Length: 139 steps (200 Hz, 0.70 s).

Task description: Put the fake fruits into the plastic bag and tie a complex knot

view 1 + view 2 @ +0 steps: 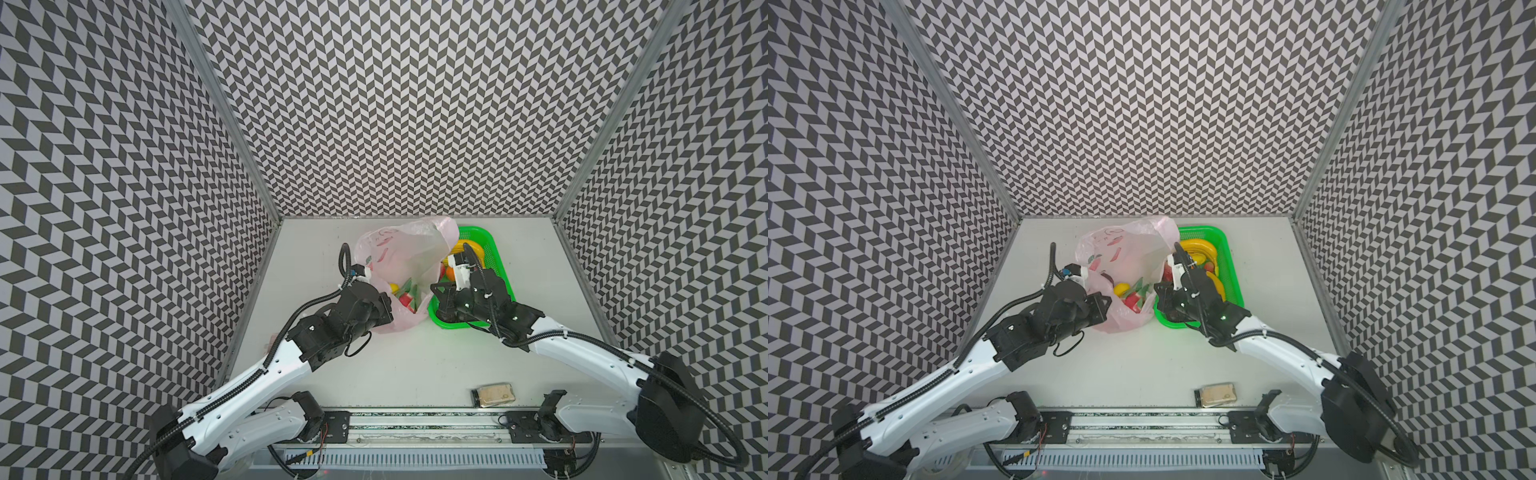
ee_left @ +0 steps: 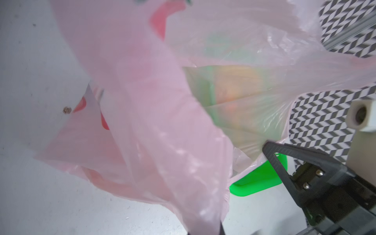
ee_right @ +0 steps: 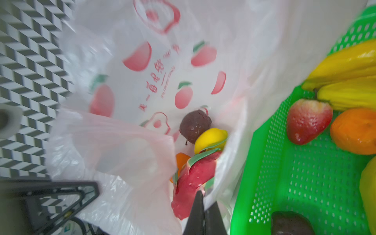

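While its mouth gapes upward, the plastic bag (image 1: 399, 253) stands toward the back of the table (image 1: 415, 365), pressed against the left side of the green basket (image 1: 496, 257). Its thin pink film carries red peach prints. Several fake fruits (image 1: 1133, 297) lie at its bottom. The right wrist view shows a dark brown fruit (image 3: 194, 126), a lemon (image 3: 210, 140) touching it, a pink dragon fruit (image 3: 193, 183) with green tips, and an orange piece (image 3: 182, 160) half hidden beside it.

The right pincer (image 1: 433, 286) has its fingers pressed together on the bag's rim on the basket side, and the film is drawn taut toward its tip. The left pincer (image 1: 1108, 306) sits at the opposite rim. It is closed, and the film seems to run in between its fingers, though the left wrist view is blurred there.

In the basket lie bananas (image 3: 350, 67), a strawberry (image 3: 308, 121) just beside an orange (image 3: 354, 130), a second dark fruit (image 3: 291, 223) and a yellow fruit (image 3: 368, 193) cut off by the frame edge. Well apart from all this, a small flat tan object (image 1: 494, 395) lies at the table's front edge.
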Motion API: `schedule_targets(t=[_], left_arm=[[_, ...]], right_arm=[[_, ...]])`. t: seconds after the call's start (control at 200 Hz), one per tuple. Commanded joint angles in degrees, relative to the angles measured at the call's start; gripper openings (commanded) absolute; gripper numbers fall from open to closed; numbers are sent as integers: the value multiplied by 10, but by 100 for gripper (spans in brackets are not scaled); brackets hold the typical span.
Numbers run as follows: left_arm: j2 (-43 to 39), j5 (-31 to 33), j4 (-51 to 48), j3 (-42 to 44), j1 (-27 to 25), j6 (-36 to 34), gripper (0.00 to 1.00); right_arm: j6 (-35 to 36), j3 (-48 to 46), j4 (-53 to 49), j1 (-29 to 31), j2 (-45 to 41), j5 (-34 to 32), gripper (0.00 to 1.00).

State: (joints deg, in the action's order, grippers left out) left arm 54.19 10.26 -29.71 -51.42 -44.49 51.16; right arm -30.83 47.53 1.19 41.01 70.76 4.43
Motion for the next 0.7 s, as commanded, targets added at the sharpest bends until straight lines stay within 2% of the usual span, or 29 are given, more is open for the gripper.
schedule_targets(t=[0.0,0.215,0.461,0.571,0.606,0.691], left_arm=[[-18,-44,10,-50,28,-26,0],[-8,-43,-11,-116,38,-62,0],[-16,-87,30,-22,38,-90,0],[-31,-115,56,9,38,-129,0],[-37,-130,65,16,38,-135,4],[-55,-175,94,36,38,-150,19]], right_arm=[[16,57,-6,-24,-24,49,0],[40,97,-52,-61,-1,96,0],[57,30,-43,-79,3,145,0],[101,29,-73,-85,1,184,1],[115,32,-89,-86,-2,187,3],[139,31,-100,-93,-14,201,5]])
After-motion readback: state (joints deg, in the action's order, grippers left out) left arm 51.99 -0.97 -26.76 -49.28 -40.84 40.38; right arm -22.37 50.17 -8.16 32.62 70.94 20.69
